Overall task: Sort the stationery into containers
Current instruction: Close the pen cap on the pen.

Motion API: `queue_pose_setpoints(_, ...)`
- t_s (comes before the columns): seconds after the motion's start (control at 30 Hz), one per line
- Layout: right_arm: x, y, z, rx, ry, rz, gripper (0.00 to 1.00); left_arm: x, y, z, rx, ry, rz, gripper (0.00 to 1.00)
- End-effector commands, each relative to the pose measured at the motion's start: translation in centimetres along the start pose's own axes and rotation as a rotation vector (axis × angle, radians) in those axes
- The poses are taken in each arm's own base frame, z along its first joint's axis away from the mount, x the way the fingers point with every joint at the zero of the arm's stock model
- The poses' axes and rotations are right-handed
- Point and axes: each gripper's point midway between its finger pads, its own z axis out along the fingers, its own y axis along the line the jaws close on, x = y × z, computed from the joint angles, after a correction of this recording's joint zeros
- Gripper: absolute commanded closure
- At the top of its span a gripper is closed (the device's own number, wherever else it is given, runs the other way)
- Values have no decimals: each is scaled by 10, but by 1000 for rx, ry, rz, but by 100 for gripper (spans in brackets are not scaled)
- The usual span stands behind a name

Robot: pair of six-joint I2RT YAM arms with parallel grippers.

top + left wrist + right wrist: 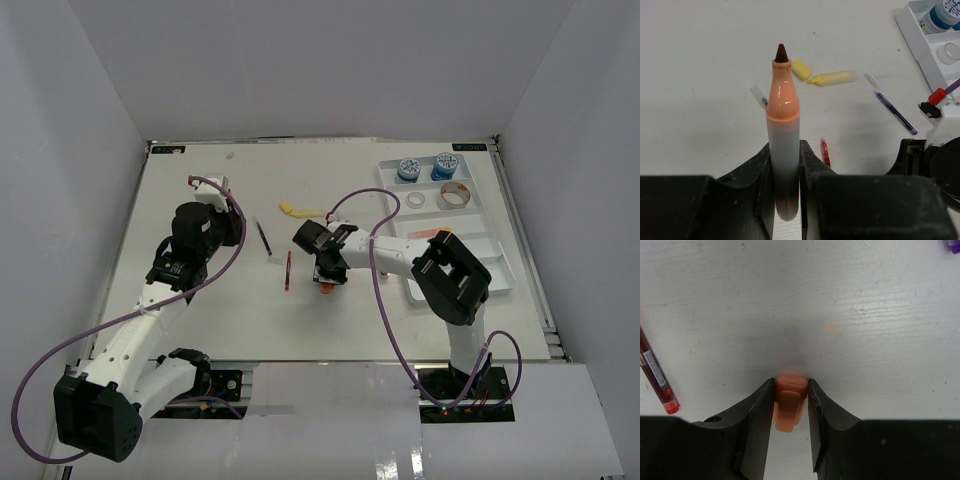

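My left gripper (785, 155) is shut on a marker (783, 115) with a grey-white barrel, an orange collar and a bare dark tip, held above the table at the left (236, 228). My right gripper (790, 392) is down at mid-table (327, 276), its fingers pressed on both sides of a small orange cap (790, 390) that lies on the table. The white divided tray (503, 272) at the far right holds two blue-white tubs (408, 169) and two tape rolls (455, 195).
A yellow highlighter (832, 77) and its loose yellow cap (801, 69) lie at centre back. A red pen (288, 270) lies left of the right gripper, a black pen (264, 238) further left, and a purple pen (895, 112) near the right arm.
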Motion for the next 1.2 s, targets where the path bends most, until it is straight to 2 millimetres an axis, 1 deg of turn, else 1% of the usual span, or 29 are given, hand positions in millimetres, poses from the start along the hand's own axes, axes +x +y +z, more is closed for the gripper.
queue_pose_setpoints(0.0,2,1,2,8,-5,41,65,-9,-3,-5,18,-44,-9,100)
queue_pose_setpoints(0.07,1,0,0,3,-13,43,70,-8,-6,-6,40,-40,-6,100)
queue_pose_setpoints(0.1,2,-2,-1,6,-16,40,75,-7,-8,-6,51,-39,-5,100)
queue_pose_setpoints(0.17,-2,-1,-8,-5,-31,36,78,-7,-10,-6,63,-38,-6,100)
queue_pose_setpoints(0.2,-5,-2,-11,-9,-46,31,81,-7,-11,-6,70,-38,-6,100)
queue_pose_setpoints(0.27,-15,1,-28,-47,-89,24,85,-6,-18,-6,105,-37,-5,100)
queue_pose_setpoints(0.3,-24,4,-35,-73,-126,3,87,-7,-21,-7,124,-39,-4,100)
queue_pose_setpoints(0.33,-35,8,-53,-114,-168,4,90,-7,-26,-8,150,-42,-1,100)
queue_pose_setpoints(0.37,-44,11,-63,-142,-203,-6,91,-9,-35,-9,205,-47,4,100)
queue_pose_setpoints(0.4,-62,16,-85,-192,-283,-45,92,-8,-41,-11,242,-50,11,100)
queue_pose_setpoints(0.43,-73,19,-99,-211,-328,-51,92,-9,-47,-13,277,-54,17,100)
queue_pose_setpoints(0.47,-84,20,-111,-226,-374,-61,92,-11,-60,-18,358,-62,36,100)
queue_pose_setpoints(0.5,-98,20,-126,-233,-438,-76,92,-9,-66,-20,396,-62,45,100)
queue_pose_setpoints(0.53,-116,24,-152,-283,-521,-101,92,-10,-71,-22,434,-65,53,100)
queue_pose_setpoints(0.57,-125,26,-165,-305,-571,-112,92,-10,-83,-27,510,-70,70,100)
queue_pose_setpoints(0.6,-143,30,-195,-360,-672,-128,92,-7,-88,-29,543,-63,75,100)
queue_pose_setpoints(0.67,-158,31,-220,-402,-763,-136,92,-7,-101,-36,638,-73,102,100)
queue_pose_setpoints(0.7,-163,32,-235,-430,-805,-143,92,-6,-105,-38,666,-70,108,100)
queue_pose_setpoints(0.73,-170,31,-253,-450,-858,-172,92,-6,-109,-41,697,-72,115,100)
queue_pose_setpoints(0.77,-181,36,-271,-491,-919,-158,92,-5,-112,-44,726,-73,124,100)
queue_pose_setpoints(0.83,-189,36,-292,-511,-991,-189,92,-4,-122,-53,803,-76,143,100)
queue_pose_setpoints(0.87,-196,41,-310,-565,-1048,-171,92,-3,-124,-56,826,-75,150,100)
queue_pose_setpoints(0.9,-198,44,-316,-586,-1067,-176,92,-1,-128,-61,862,-71,155,100)
queue_pose_setpoints(0.93,-202,48,-329,-621,-1108,-176,92,0,-130,-62,880,-70,157,100)
queue_pose_setpoints(1.03,-201,60,-344,-713,-1147,-194,92,2,-137,-68,939,-62,159,100)
queue_pose_setpoints(1.07,-201,66,-356,-770,-1178,-193,92,4,-138,-68,944,-55,155,100)
queue_pose_setpoints(1.17,-196,77,-361,-830,-1190,-210,92,4,-139,-68,946,-56,156,100)
